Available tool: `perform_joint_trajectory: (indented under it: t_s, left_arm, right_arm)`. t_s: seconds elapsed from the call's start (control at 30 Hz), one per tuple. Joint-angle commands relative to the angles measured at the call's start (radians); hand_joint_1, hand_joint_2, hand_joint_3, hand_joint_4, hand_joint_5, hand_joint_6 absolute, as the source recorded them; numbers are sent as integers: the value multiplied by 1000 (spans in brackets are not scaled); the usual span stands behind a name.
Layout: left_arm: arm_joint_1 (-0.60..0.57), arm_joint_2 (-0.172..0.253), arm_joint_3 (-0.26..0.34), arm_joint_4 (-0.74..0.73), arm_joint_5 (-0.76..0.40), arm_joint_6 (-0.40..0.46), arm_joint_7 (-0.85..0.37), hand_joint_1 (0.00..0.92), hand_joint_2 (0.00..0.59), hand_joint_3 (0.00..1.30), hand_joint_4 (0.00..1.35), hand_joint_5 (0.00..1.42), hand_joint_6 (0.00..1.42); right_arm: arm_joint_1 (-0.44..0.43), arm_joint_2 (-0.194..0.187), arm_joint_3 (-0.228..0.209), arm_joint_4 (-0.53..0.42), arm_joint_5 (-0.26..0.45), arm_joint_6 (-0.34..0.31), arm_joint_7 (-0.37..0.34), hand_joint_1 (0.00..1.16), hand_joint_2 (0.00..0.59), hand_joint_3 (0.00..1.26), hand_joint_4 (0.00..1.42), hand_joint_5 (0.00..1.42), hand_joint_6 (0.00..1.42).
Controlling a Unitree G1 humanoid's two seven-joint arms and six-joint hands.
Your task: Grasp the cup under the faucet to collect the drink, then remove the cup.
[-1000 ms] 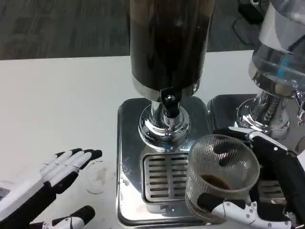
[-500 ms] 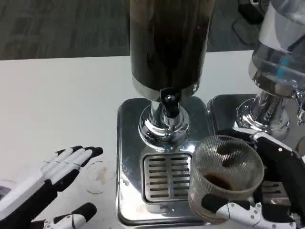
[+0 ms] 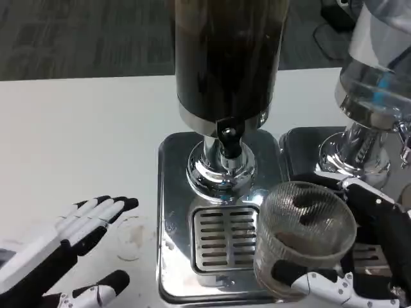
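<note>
In the head view, we work at a white table with grey flooring beyond its far edge. A dark-filled drink dispenser stands on a chrome base, its faucet projecting above the slotted drip grate.

Our right hand grips the ribbed clear cup, thumb across the near wall and fingers wrapped behind. The cup sits to the right of the faucet, over the grate's right edge, not beneath the spout. Over the last second it has drifted slightly further right and toward us, which we judge to be the removal step underway. A little dark liquid appears to lie at its bottom, though the ribbing obscures this.

Our left hand is raised above the table with fingers extended and apart, holding nothing.

A second, clear dispenser stands just right of the cup's path and limits clearance there.
</note>
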Motion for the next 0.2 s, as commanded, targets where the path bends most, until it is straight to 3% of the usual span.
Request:
perform_joint_trajectory:
  t_s: [0.03, 0.2]
  left_arm:
    - [-5, 5, -4, 7, 10, -5, 6, 0, 289, 44, 0, 0, 0]
    - [1, 6, -1, 5, 9, -6, 6, 0, 289, 44, 0, 0, 0]
  right_arm:
    - [-6, 9, 6, -19, 15, -11, -4, 1062, 143, 453, 525, 789, 1239]
    - [-14, 9, 6, -18, 8, -8, -4, 1062, 143, 453, 525, 789, 1239]
